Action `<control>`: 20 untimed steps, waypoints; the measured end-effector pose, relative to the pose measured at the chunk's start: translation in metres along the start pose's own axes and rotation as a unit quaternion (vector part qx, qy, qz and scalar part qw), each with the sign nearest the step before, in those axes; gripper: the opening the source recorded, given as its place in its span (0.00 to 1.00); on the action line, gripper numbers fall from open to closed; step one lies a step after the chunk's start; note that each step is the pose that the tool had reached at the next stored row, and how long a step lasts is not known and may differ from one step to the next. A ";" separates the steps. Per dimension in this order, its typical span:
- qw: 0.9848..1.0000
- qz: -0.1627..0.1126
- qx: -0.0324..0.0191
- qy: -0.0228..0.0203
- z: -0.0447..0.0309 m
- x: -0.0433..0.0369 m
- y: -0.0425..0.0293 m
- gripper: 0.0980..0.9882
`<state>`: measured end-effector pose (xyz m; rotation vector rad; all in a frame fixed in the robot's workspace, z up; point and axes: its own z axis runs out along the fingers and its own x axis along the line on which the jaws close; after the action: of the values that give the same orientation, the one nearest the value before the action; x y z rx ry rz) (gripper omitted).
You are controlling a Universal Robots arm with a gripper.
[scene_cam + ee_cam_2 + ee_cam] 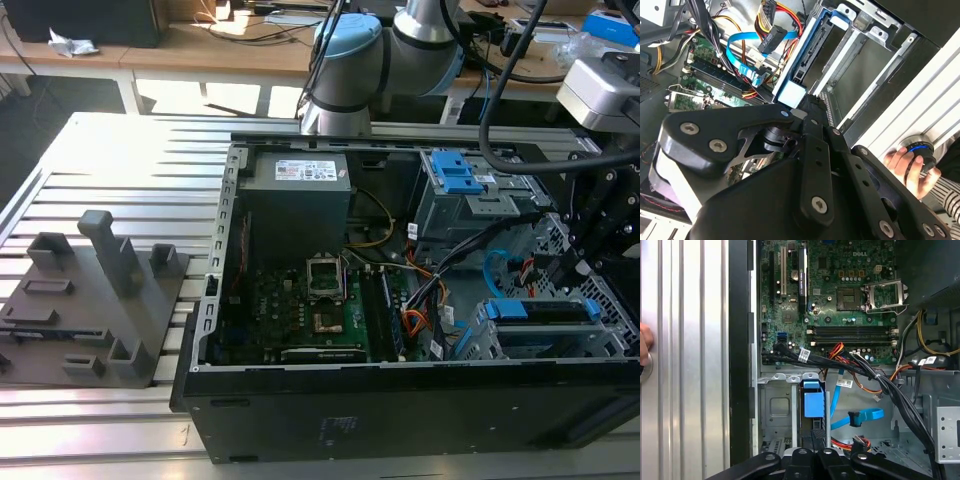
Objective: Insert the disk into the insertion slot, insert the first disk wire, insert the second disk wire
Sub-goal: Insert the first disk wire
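Note:
The disk (pixel 545 312), grey in its bright blue carrier, sits inside the insertion slot (pixel 612 300), the perforated grey cage at the exterior view's right. In the second wrist view the disk (pixel 812 55) stands on edge in the slot's frame (pixel 875 35). My gripper (pixel 809 102) is shut, and its tips hover near the carrier's pale blue end tab (pixel 813 402). The first disk wire (pixel 771 36), orange and red with a dark plug, hangs loose beside the cage. The second disk wire (pixel 860 417), a light-blue flat cable, loops free near it.
The open computer case (pixel 300 400) lies on a ribbed aluminium table. Its motherboard (pixel 840 300) and black cable bundle (pixel 840 365) lie beside the cage. A taller cage with blue latch (pixel 455 175) stands behind. A grey fixture (pixel 90 300) sits at the exterior view's left. A hand (pixel 907 165) rests on a knob.

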<state>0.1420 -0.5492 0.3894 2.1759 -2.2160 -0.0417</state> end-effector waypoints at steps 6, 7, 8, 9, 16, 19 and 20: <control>1.000 0.000 0.000 0.000 0.0000 -0.0080 0.0001 0.01; 1.000 0.000 0.000 0.000 -0.0001 -0.0109 0.0001 0.01; 1.000 0.000 0.000 0.000 -0.0001 -0.0140 0.0002 0.01; 1.000 0.000 0.000 0.000 -0.0001 -0.0162 0.0002 0.01; 1.000 0.000 0.000 0.000 -0.0002 -0.0356 0.0006 0.01; 1.000 0.000 0.000 0.000 -0.0003 -0.0441 0.0007 0.01; 1.000 0.000 0.000 0.000 -0.0002 -0.0444 0.0007 0.01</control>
<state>0.1421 -0.5047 0.3893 2.1759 -2.2160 -0.0417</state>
